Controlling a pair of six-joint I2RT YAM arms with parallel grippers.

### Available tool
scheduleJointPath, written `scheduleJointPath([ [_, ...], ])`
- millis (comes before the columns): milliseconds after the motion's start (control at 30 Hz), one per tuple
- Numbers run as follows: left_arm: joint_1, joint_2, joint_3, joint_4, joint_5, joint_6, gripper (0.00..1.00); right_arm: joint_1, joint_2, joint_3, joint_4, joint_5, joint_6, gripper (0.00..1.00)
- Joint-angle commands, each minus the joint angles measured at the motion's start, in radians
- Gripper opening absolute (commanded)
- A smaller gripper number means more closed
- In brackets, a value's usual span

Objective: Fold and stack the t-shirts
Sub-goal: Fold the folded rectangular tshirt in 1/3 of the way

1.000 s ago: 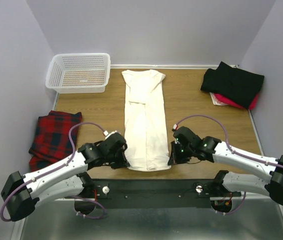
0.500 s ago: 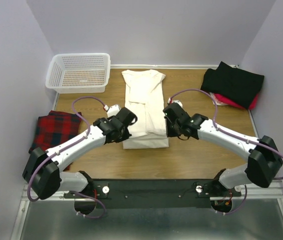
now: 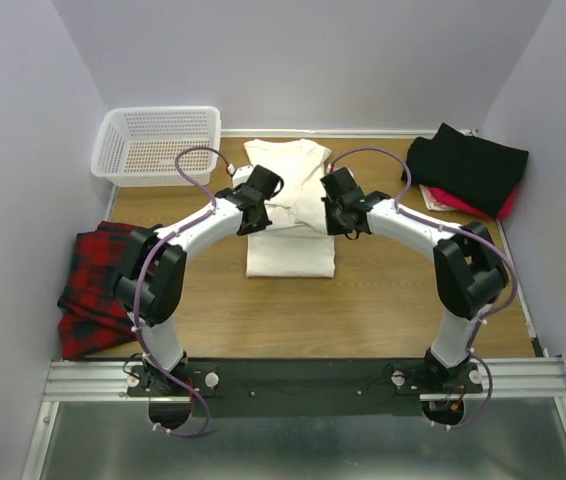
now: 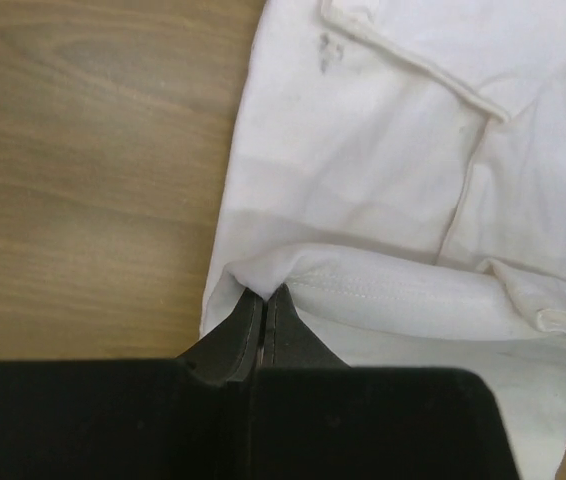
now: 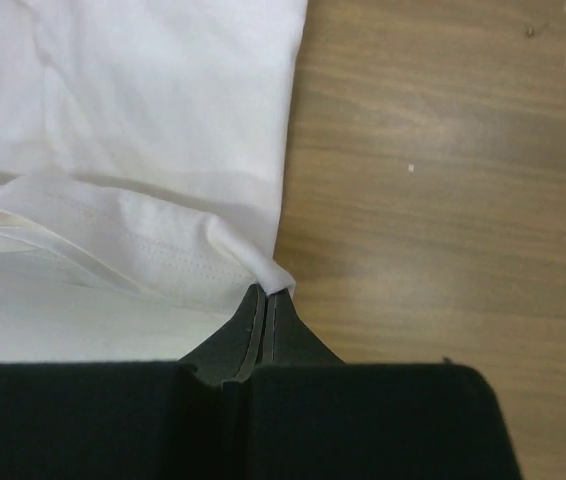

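The cream-white t-shirt [image 3: 288, 225] lies lengthwise mid-table, its near half doubled back over the rest. My left gripper [image 3: 250, 218] is shut on the hem's left corner [image 4: 263, 282], and the shirt [image 4: 383, 170] covers the right part of the left wrist view. My right gripper [image 3: 342, 220] is shut on the hem's right corner [image 5: 275, 276]; the shirt [image 5: 153, 150] shows in the right wrist view. Both hold the hem over the shirt's middle. A black t-shirt [image 3: 465, 166] lies on a red one [image 3: 463, 203] at the back right.
A white mesh basket [image 3: 156, 145] stands at the back left. A red plaid cloth [image 3: 103, 275] lies at the table's left edge. Bare wood [image 3: 293, 315] spans the near half of the table. Grey walls enclose the back and sides.
Both grippers carried the shirt's near hem away from the front edge toward the back. The shirt now lies doubled, its fold line near mid-table.
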Motion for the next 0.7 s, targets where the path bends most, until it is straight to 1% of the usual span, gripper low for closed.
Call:
scheduleJointPath([
  [0,0.055,0.094,0.128,-0.021,-0.105,0.081,0.0,-0.045,0.095,0.114,0.015,-0.003,-0.061,0.01],
  [167,0.081,0.198,0.219,-0.028,-0.116,0.113,0.0,-0.088,0.207,0.227,0.014,-0.024,-0.062,0.01],
  [367,0.118,0.31,0.334,-0.03,-0.084,0.16,0.0,-0.122,0.292,0.339,0.012,-0.035,-0.084,0.01],
  [400,0.124,0.327,0.372,-0.041,-0.075,0.171,0.0,-0.127,0.316,0.355,0.009,-0.035,-0.084,0.04],
  [433,0.132,0.342,0.392,-0.045,-0.071,0.179,0.09,-0.131,0.329,0.387,0.007,-0.032,-0.081,0.12],
  [467,0.138,0.368,0.41,-0.05,-0.071,0.185,0.34,-0.137,0.336,0.402,0.006,-0.023,-0.079,0.29],
  [533,0.158,0.387,0.464,-0.051,-0.077,0.2,0.51,-0.147,0.361,0.437,0.006,-0.012,-0.068,0.48],
  [567,0.166,0.398,0.484,-0.048,-0.081,0.202,0.53,-0.157,0.369,0.479,0.006,-0.006,-0.067,0.57],
  [600,0.178,0.402,0.528,-0.045,-0.09,0.203,0.63,-0.162,0.376,0.503,0.006,0.006,-0.065,0.59],
  [633,0.184,0.407,0.552,-0.044,-0.093,0.214,0.68,-0.165,0.393,0.526,0.006,0.026,-0.065,0.61],
  [667,0.19,0.418,0.576,-0.042,-0.093,0.216,0.69,-0.173,0.402,0.581,0.003,0.032,-0.068,0.63],
])
